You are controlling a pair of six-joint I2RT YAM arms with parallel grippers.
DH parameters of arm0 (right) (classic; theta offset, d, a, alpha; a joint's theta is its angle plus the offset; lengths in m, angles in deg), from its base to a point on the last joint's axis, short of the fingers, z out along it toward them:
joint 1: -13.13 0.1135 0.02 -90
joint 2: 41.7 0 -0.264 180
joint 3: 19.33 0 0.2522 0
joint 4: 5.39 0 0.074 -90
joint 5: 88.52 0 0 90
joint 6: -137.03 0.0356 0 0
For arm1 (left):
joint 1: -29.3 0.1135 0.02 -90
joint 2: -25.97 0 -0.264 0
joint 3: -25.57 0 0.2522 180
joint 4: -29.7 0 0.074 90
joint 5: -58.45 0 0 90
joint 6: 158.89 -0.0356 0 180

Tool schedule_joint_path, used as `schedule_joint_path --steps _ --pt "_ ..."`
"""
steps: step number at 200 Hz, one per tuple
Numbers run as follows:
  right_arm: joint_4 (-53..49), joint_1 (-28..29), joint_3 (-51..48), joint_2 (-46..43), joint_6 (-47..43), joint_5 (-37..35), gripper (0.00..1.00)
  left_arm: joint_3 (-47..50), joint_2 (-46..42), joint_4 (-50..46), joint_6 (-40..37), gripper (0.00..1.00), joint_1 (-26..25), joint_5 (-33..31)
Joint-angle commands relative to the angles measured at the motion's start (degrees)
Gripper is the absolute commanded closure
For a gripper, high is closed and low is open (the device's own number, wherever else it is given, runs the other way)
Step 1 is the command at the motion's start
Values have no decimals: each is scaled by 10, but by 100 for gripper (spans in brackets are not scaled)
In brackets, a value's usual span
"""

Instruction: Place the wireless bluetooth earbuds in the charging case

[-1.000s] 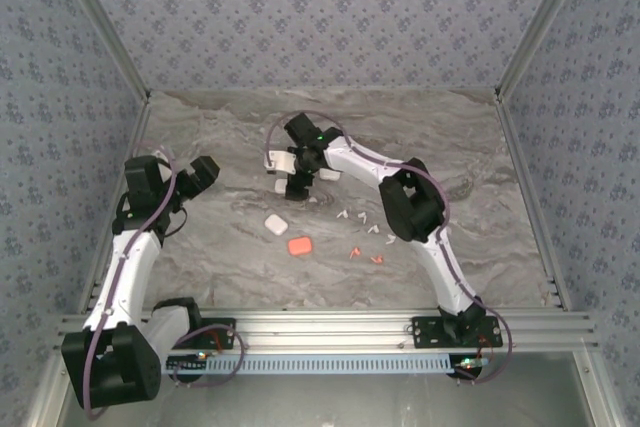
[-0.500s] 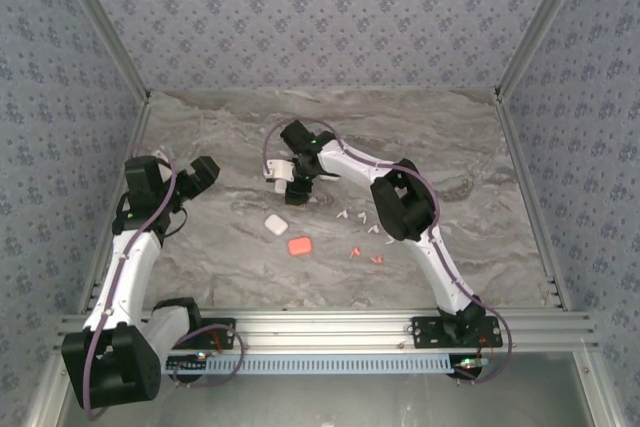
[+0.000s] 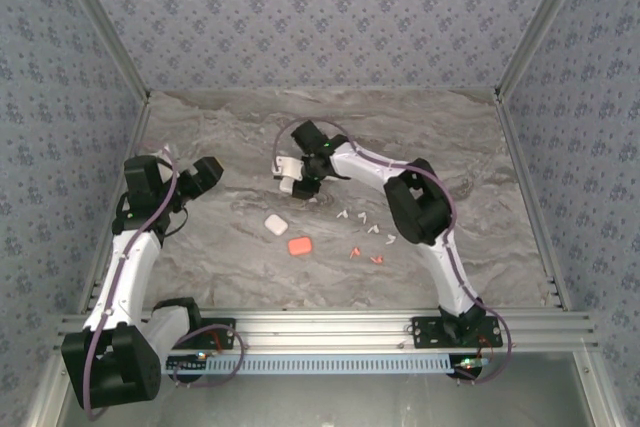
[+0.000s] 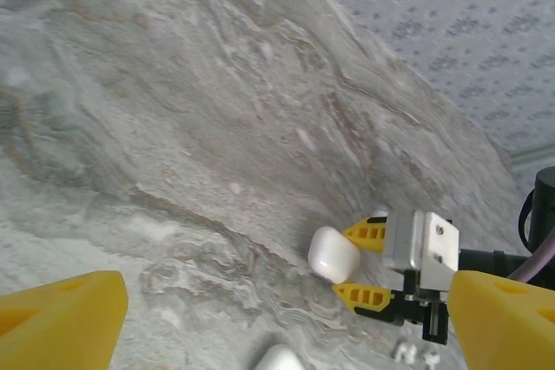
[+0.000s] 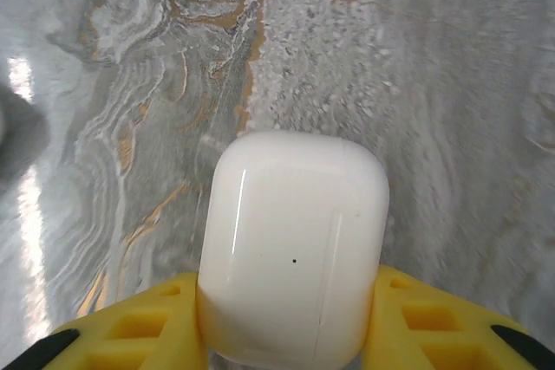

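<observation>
Pinches white case (image 5: 293, 249) between yellow fingers (image 5: 130, 335) of right gripper (image 5: 290, 292), jaws narrowed onto its two flanks, rounded end poking forward; likely to steady or reposition it before opening, lid looks shut. Cannot tell if lifted or resting on table (image 5: 434, 58). Parks left gripper (image 3: 208, 171) well apart at left, jaws wide, holding nothing, presumably kept free for picking buds. Leaves earbuds loose on table by right arm's elbow: white buds (image 3: 362, 217) tiny, stemmed, in small scatter; red buds (image 3: 377, 259) just nearer. None cased yet. Also second white case (image 3: 275, 224) and red case (image 3: 299, 245) beside them, both closed
</observation>
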Motion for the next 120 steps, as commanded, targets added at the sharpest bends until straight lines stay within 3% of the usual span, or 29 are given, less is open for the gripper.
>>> schedule_joint_path --steps 1,24,41,77,120 --pt "63 -15 -60 -116 11 18 62 -1 6 53 -2 6 3 112" --pt "93 -25 -145 -214 8 20 62 -16 34 94 26 7 -20 208" --pt "109 -30 -198 -278 7 19 62 -40 57 102 27 7 -65 241" --pt "113 -29 -262 -390 11 10 61 -81 104 131 25 8 -165 252" --pt "98 -14 -284 -445 8 -10 61 -94 170 217 58 15 -239 246"
